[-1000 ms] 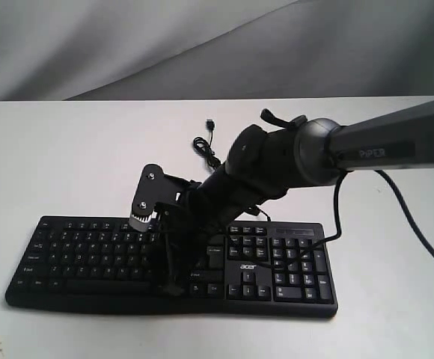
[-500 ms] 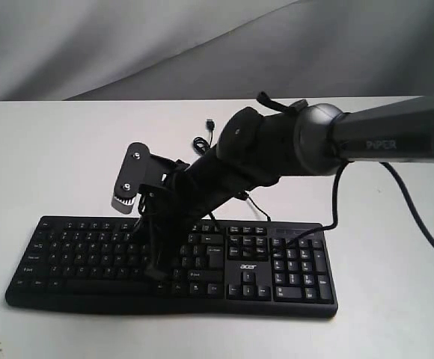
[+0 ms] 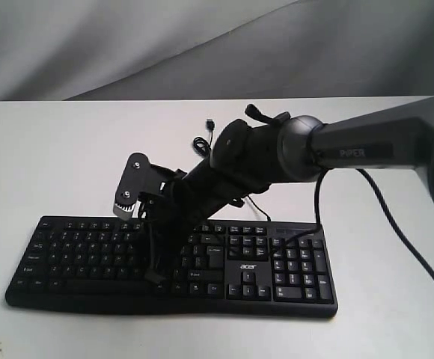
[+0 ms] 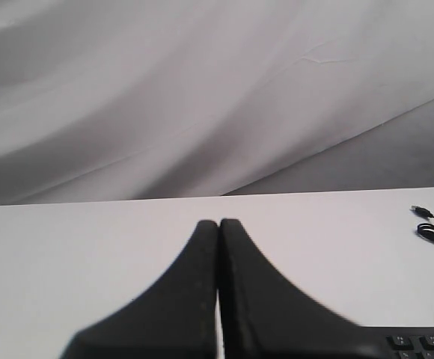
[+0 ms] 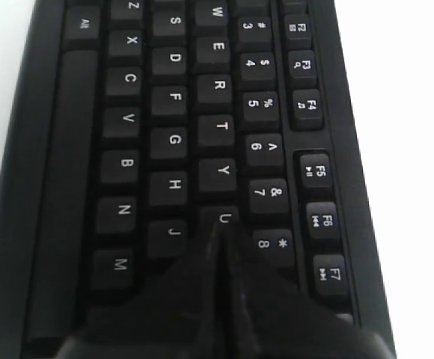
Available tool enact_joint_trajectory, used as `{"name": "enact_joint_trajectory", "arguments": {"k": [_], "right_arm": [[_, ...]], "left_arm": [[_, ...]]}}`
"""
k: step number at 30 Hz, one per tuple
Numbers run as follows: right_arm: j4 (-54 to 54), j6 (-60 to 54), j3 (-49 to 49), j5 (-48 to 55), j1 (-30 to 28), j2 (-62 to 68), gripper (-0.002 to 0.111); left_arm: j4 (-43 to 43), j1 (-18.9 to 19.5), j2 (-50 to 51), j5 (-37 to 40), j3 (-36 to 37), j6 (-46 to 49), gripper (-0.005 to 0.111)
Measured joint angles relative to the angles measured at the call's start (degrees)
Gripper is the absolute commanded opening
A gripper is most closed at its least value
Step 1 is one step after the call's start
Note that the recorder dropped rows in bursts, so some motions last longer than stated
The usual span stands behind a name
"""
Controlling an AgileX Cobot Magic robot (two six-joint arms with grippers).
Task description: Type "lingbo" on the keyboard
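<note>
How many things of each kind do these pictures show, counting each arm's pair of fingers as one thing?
Keyboard: 1
Cable: 1
White table: 1
Pairs of fingers: 2, the left fingers and the right fingers, both pressed together
Total: 5

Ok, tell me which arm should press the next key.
Right. The right gripper, shut, sits over the keyboard by the U key; the left gripper, shut, faces the table, away from the keys.

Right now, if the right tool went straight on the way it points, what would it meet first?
Probably the keyboard, about at its U key; the shut right tool points there, though whether they touch is unclear.
</note>
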Motion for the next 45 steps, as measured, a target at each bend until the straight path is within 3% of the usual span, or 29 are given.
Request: {"name": "enact_joint_trajectory", "arguments": {"k": [19,30,45], "right_arm": [[0.0,0.0,-0.2,-0.5,0.0,-0.4,0.0],[0.0,0.2,-0.2,1.3,3.7,-1.0,0.0],[0.1,0.0,-0.2,1.3,4.5,0.3,0.0]], "left_arm": [[0.0,0.0,0.0,0.0,0.0,0.0,0.001],[0.0,0.0,0.0,0.0,0.0,0.0,0.001],[0.0,0.0,0.0,0.0,0.0,0.0,0.001]]}}
